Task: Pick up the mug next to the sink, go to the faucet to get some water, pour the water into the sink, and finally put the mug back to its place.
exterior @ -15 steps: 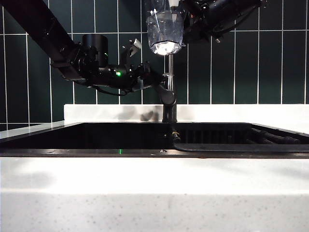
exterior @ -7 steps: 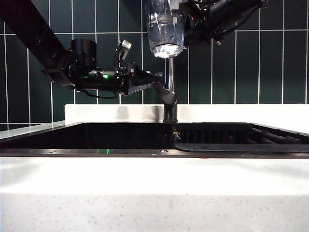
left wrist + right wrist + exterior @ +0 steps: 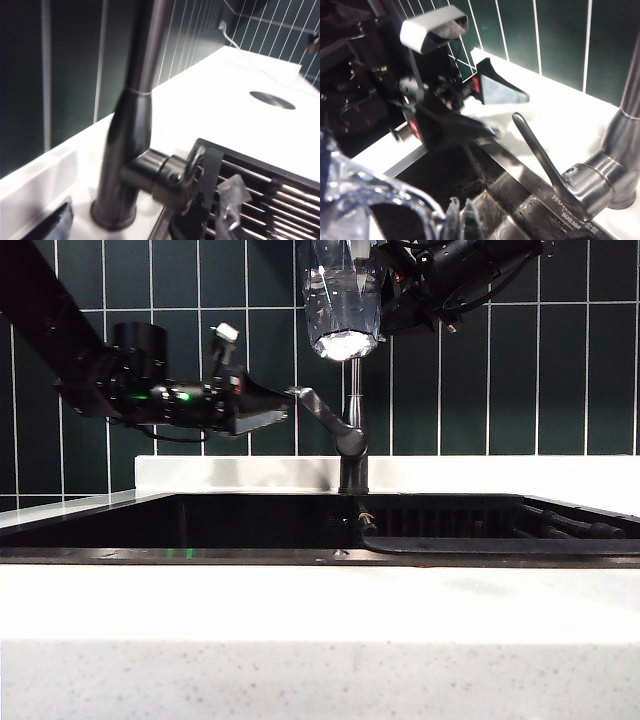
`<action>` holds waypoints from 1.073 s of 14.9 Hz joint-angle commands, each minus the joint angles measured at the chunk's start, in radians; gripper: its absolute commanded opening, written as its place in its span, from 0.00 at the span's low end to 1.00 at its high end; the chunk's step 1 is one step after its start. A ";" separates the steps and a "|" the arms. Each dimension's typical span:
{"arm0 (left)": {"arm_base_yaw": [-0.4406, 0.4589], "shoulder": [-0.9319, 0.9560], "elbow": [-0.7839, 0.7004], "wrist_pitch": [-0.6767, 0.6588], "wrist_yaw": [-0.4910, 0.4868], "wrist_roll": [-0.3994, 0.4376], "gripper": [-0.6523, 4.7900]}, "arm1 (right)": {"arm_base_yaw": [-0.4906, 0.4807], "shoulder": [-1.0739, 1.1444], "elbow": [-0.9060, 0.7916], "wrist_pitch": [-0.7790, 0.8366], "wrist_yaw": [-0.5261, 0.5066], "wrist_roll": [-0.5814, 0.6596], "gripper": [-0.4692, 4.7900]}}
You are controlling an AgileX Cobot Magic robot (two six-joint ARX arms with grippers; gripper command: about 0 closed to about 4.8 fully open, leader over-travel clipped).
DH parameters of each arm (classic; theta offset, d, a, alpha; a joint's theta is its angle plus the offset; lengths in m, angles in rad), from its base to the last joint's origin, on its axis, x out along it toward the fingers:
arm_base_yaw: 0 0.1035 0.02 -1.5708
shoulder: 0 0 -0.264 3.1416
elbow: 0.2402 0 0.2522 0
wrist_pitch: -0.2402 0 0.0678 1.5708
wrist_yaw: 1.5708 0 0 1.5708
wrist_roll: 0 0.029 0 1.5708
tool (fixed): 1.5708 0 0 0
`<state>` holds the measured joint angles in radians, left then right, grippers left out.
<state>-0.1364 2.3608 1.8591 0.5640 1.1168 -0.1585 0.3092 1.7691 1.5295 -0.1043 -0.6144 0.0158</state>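
The clear faceted mug (image 3: 343, 300) hangs high at the top centre, in front of the faucet's neck, with my right gripper (image 3: 388, 285) shut on it from the right. In the right wrist view the mug's handle sits beside my right gripper (image 3: 462, 215). The faucet's lever (image 3: 318, 408) slants up to the left. My left gripper (image 3: 268, 408) stands open just left of the lever tip, apart from it. The left wrist view shows the faucet (image 3: 135, 125) beyond my left gripper (image 3: 142, 222). Below lies the black sink (image 3: 150, 554).
A ribbed black rack (image 3: 470, 518) and dark hoses (image 3: 570, 525) fill the sink's right part. White countertop (image 3: 320, 640) runs along the front, a dark green tiled wall (image 3: 500, 370) behind. A round hole (image 3: 272, 99) shows in the counter behind the faucet.
My left gripper has drawn back to the left off the lever and its wrist has turned. The lever now stands free, slanting up-left. The mug and right gripper have held still.
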 commanded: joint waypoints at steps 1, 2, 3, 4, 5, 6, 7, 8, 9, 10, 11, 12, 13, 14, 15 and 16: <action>0.037 -0.033 0.000 0.014 0.125 -0.044 0.74 | 0.002 -0.010 0.008 0.033 -0.017 0.006 0.08; 0.050 -0.048 0.000 0.014 0.172 -0.058 0.65 | 0.002 -0.010 0.008 0.033 -0.017 0.006 0.08; 0.064 -0.065 0.000 0.010 0.207 -0.072 0.56 | 0.002 -0.010 0.008 0.033 -0.017 0.006 0.08; 0.064 -0.077 -0.001 0.005 0.228 -0.091 0.51 | 0.002 -0.010 0.008 0.033 -0.017 0.006 0.08; 0.069 -0.090 -0.001 0.005 0.264 -0.106 0.46 | 0.002 -0.010 0.008 0.033 -0.017 0.001 0.08; 0.075 -0.112 -0.010 -0.002 0.310 -0.106 0.12 | 0.002 -0.010 0.008 0.032 -0.016 -0.010 0.08; 0.082 -0.130 -0.032 -0.002 0.308 -0.111 0.11 | 0.002 -0.010 0.008 0.028 -0.016 -0.015 0.08; 0.087 -0.146 -0.056 -0.005 0.291 -0.111 0.11 | 0.002 -0.010 0.008 0.026 -0.016 -0.018 0.08; 0.094 -0.177 -0.104 -0.007 0.257 -0.103 0.11 | 0.000 -0.010 0.007 0.024 -0.016 -0.021 0.08; 0.101 -0.213 -0.158 -0.006 0.208 -0.088 0.11 | -0.001 -0.010 0.007 0.024 -0.013 -0.028 0.08; 0.103 -0.254 -0.221 -0.006 0.189 -0.059 0.11 | -0.004 -0.010 0.007 0.023 -0.013 -0.029 0.08; 0.106 -0.299 -0.288 -0.006 0.157 -0.034 0.11 | -0.006 -0.010 0.006 0.023 -0.012 -0.037 0.08; 0.105 -0.383 -0.412 -0.009 0.085 0.024 0.11 | -0.006 -0.010 0.005 0.023 -0.005 -0.048 0.08; 0.100 -0.429 -0.471 -0.008 0.053 0.037 0.11 | -0.006 -0.010 0.004 0.023 -0.004 -0.051 0.08; 0.086 -0.509 -0.568 -0.009 -0.006 0.068 0.11 | -0.006 -0.011 0.003 0.018 0.019 -0.056 0.08; 0.077 -0.568 -0.636 -0.008 -0.042 0.090 0.11 | -0.006 -0.012 0.002 0.006 0.022 -0.068 0.08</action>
<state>-0.0486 1.8416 1.2663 0.5419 1.1160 -0.1028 0.3023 1.7691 1.5276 -0.1146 -0.5896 -0.0467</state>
